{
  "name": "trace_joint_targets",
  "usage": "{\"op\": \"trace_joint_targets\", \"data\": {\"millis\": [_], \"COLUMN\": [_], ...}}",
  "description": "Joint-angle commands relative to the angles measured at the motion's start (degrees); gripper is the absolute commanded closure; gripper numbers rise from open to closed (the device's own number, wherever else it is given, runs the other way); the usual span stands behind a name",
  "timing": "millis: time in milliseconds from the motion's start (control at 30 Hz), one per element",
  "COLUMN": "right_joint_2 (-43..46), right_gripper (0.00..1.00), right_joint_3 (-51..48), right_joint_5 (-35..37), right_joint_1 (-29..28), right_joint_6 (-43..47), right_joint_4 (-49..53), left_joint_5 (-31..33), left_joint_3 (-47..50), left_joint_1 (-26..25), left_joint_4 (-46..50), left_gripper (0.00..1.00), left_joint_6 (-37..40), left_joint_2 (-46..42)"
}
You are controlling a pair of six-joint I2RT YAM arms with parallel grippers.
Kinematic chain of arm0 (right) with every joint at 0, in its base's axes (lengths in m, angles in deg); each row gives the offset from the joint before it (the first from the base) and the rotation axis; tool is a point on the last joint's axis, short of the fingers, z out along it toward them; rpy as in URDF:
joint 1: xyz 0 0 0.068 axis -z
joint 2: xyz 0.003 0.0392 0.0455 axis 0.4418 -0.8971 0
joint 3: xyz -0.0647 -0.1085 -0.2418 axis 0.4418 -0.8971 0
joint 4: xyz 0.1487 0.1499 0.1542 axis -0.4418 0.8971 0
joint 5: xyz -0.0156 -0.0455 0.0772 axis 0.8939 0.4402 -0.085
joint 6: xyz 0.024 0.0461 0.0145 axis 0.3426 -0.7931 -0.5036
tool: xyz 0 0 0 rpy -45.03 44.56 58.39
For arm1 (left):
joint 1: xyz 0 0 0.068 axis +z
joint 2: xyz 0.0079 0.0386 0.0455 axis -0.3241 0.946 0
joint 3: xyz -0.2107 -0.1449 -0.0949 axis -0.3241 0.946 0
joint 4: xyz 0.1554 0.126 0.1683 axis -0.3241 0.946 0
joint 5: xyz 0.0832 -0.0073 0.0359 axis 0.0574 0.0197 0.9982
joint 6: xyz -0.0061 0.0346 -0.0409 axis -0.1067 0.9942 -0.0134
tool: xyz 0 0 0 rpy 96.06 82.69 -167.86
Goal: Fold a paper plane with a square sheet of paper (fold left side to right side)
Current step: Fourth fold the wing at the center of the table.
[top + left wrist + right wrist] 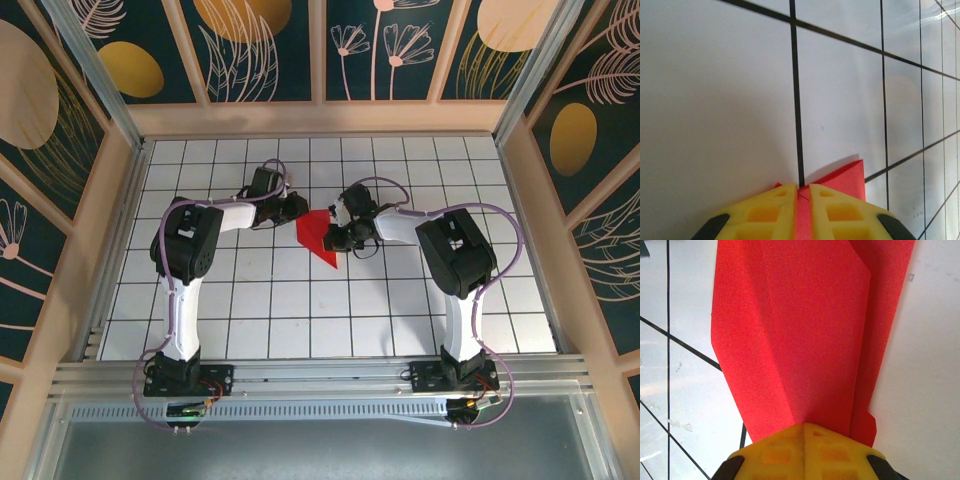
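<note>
A white desk (400, 300) ruled with black grid lines sits inside a box of dark walls (320, 50) painted with gold discs and pale flower outlines, and a metal rail (320, 375) runs along its near edge. Two black and white arms reach in from that rail and meet near the middle of the desk. Between them lies the red sheet of paper (318, 240), folded to a point that aims toward the near right; the grippers cover only its far left corner and part of its right edge. The left gripper (298, 208) sits at the sheet's far left. In its wrist camera the left gripper (803, 187) has yellow jaws a narrow slit apart, with red showing through the slit and one corner of the sheet (842, 179) poking out beyond them onto the bare desk (715, 100). The right gripper (335, 240) is at the sheet's right edge. In its wrist camera the right gripper (804, 425) has its jaws pressed shut, tips against the near end of the creased sheet (805, 340), which hides most of the desk (930, 365). Whether they pinch it cannot be told.
</note>
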Motion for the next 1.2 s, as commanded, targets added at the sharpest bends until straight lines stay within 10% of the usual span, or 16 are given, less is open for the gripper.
{"op": "trace_joint_targets", "data": {"millis": [0, 600, 1167], "right_joint_2": [-5.1, -3.8, -3.2], "right_gripper": [1.00, 1.00, 1.00], "right_joint_3": [-3.5, -2.7, -2.6], "right_joint_5": [7.1, 5.9, 5.5], "right_joint_1": [0.5, 0.6, 2.2], "right_joint_6": [0.6, 1.6, 2.4], "right_joint_4": [10.6, 10.0, 10.4], "left_joint_5": [6.1, -0.5, -0.7], "left_joint_3": [-2.3, 14.4, 6.9], "left_joint_1": [3.4, 1.6, -4.6], "left_joint_4": [2.6, -7.0, -8.0], "left_gripper": [0.85, 0.88, 0.88], "left_joint_6": [3.1, 2.4, -0.5], "left_joint_2": [3.2, -15.4, -3.7]}}
